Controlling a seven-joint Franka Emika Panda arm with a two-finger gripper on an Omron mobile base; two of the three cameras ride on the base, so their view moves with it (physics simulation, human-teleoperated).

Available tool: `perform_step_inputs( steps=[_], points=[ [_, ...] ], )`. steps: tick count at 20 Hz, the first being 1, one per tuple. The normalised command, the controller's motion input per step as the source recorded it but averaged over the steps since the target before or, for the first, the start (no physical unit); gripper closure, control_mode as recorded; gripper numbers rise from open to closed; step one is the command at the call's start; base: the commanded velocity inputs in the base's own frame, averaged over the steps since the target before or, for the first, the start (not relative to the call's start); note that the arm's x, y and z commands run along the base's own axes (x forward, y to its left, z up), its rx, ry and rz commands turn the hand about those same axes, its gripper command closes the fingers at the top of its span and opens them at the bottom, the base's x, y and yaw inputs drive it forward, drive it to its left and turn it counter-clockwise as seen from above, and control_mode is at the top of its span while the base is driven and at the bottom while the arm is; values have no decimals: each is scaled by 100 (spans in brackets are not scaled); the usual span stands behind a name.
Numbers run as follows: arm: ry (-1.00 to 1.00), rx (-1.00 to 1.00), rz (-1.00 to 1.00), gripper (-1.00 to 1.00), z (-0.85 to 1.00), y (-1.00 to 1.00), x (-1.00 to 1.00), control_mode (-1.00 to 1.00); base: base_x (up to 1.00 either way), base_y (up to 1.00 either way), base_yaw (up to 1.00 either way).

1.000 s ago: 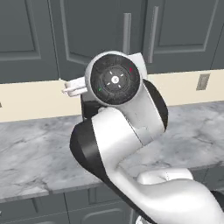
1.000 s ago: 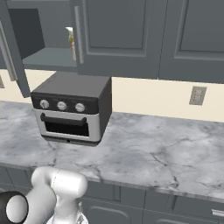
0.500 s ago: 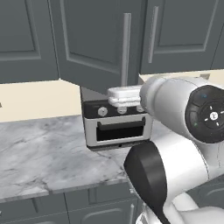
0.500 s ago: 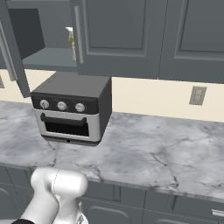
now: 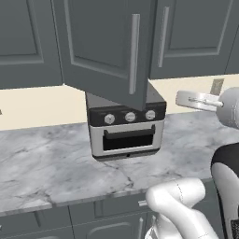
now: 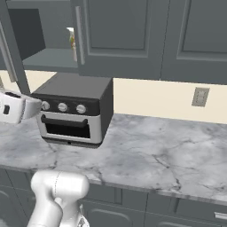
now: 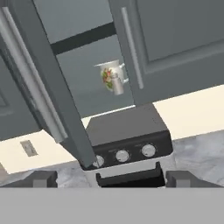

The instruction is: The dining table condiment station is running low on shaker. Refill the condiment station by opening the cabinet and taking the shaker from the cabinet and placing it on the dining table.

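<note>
The cabinet (image 7: 52,100) door stands swung open above the toaster oven (image 7: 127,148). The shaker (image 7: 117,83) waits on the shelf inside, just in front of the floral pitcher (image 7: 108,73). Fingers (image 7: 43,178) are spread wide, holding nothing. Grasping and carrying to the dining table remain.

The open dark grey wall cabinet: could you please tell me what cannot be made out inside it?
- Tiny grey-beige shaker: hand view, small, overlapping the white floral pitcher; whether they touch is unclear.
- Right base view: closed door edge hides most of the pitcher.
- Left base view: open door blocks the interior.
</note>
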Motion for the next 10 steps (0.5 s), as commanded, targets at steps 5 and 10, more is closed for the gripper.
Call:
perform_step_inputs(
  steps=[5, 10],
  points=[
    [25, 62, 5, -100, 3, -100, 1, -100, 0, 0, 0],
    [24, 34, 1, -100, 10, -52, 8, -100, 0, 0, 0]
  ],
)
